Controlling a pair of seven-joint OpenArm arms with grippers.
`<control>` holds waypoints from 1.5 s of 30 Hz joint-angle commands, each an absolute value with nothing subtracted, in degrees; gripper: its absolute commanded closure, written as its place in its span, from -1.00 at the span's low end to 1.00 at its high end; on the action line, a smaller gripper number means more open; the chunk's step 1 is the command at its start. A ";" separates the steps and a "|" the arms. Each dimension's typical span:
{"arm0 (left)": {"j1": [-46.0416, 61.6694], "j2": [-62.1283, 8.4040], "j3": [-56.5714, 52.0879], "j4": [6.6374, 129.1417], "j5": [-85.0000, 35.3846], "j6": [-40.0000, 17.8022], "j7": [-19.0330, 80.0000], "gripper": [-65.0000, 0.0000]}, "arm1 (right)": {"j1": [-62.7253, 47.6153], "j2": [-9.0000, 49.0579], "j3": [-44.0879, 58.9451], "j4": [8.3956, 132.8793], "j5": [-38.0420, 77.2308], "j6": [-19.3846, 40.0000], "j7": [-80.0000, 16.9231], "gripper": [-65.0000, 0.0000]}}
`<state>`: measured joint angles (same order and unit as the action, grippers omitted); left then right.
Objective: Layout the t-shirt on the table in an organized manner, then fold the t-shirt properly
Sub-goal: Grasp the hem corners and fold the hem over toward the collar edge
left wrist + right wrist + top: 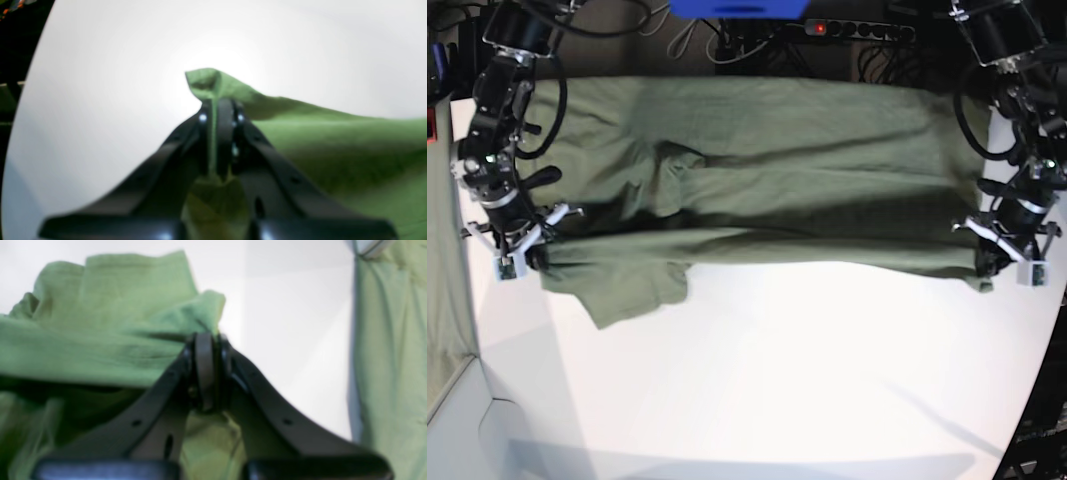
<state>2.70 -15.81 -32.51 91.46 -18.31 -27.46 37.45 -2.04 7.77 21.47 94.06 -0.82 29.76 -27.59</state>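
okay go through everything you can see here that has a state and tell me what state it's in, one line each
t-shirt: stretched wide between both grippers, partly folded over itself, one sleeve lying loose on the table near the right gripper.
left gripper: shut on a t-shirt edge.
right gripper: shut on bunched t-shirt fabric.
table: white, near half bare, far part under the t-shirt.

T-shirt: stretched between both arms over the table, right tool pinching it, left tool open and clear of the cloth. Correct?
Not quite. The left tool is shut on the t-shirt too; the left wrist view shows cloth pinched there. The right tool grips it over the table as stated.
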 commanded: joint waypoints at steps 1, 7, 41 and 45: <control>2.77 -16.04 -34.15 93.14 -18.95 -27.21 35.91 0.99 | -2.51 8.40 21.67 96.48 -0.04 29.67 -25.89 1.00; 8.04 -13.49 -38.55 95.78 -19.47 -27.56 35.91 0.99 | -9.19 7.34 21.76 103.87 -0.04 29.67 -25.80 1.00; 20.97 -12.44 -44.88 102.02 -19.56 -27.74 36.00 0.99 | -25.89 6.20 21.76 111.34 -0.13 34.07 -25.80 1.00; 21.67 -12.44 -44.70 101.14 -19.47 -27.74 36.00 0.99 | -26.07 6.11 21.67 110.99 -0.22 34.59 -25.80 1.00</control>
<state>22.02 -11.55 -44.49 100.12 -18.68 -28.05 37.56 -26.06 5.69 21.37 110.17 -0.69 34.54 -27.16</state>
